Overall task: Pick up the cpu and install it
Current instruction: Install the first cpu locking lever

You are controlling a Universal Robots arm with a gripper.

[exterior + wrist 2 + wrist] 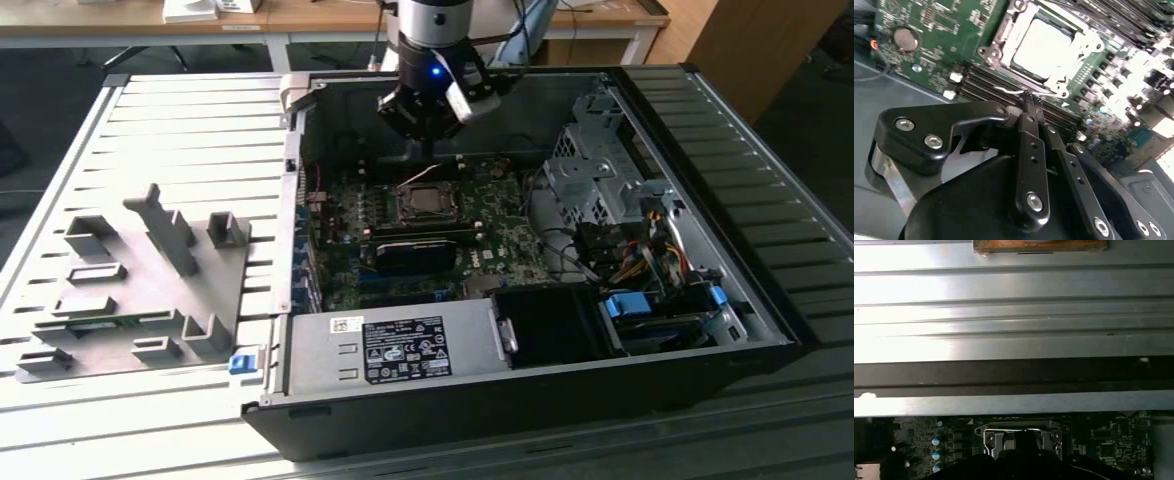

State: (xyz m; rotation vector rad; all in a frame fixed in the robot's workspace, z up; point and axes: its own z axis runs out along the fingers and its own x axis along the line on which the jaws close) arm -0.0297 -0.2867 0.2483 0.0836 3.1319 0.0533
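Here, gripper [1028, 102] over case [507, 412]; slatted table [187, 130]; perhaps desks [320, 22].

a: the exterior view has soft, even daylight; the ribbed table [174, 130] shines pale, while the computer case [534, 410] is dim inside.
b: yes. in the second wrist view glare washes the cpu [1041, 47] to plain white, and one side of the motherboard [929, 30] burns out also.
a: in the first wrist view the table gleams in white bands, and the motherboard beside it lies in deep shadow.
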